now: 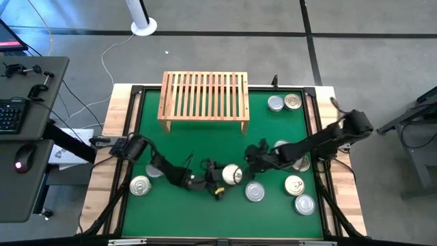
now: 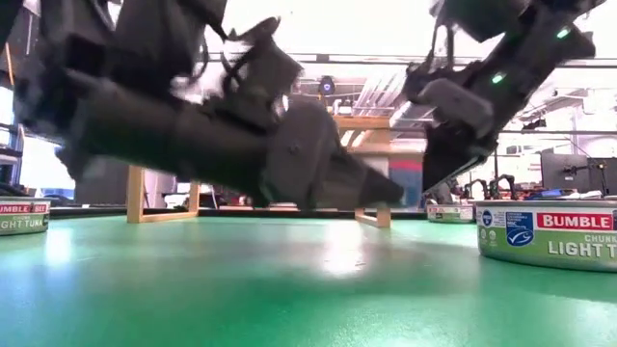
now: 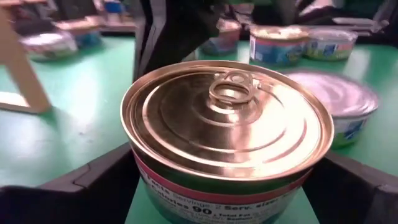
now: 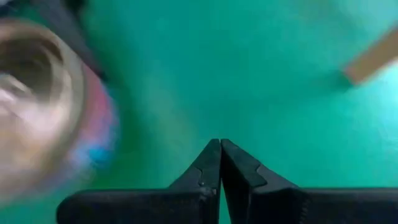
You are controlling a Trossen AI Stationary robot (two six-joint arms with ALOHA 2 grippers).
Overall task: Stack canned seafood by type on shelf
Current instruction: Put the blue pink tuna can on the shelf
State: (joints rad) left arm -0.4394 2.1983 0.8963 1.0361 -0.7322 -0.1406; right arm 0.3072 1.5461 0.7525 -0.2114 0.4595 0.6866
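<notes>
From above, the wooden shelf sits at the top middle of the green mat, nothing on its slats. The left gripper is down in the lower middle of the frame with a gold-lidded tin sitting between its fingers. The right gripper is just right of that and a bit higher, close to the same tin. More tins are scattered about: two tins at lower left, a silver tin right below the grippers, two up by the top right corner, and two more at lower right.

The low view is mostly dark arm filling the upper half. There's a tuna tin at the right edge, another tin poking in at the left edge, and the shelf's legs in the background.

Left wrist view: the gold tin fills the middle of the frame, pull tab up, with a dark finger on each side of it. The fingers stand wide apart around the tin, but I honestly can't tell whether they're pressing on it. A silver-lidded tin sits just behind it at right.

Right wrist view: the fingertips are pinched together with nothing between them, over bare mat. A blurry tin takes up the left side, and a bit of shelf wood shows at upper right.
</notes>
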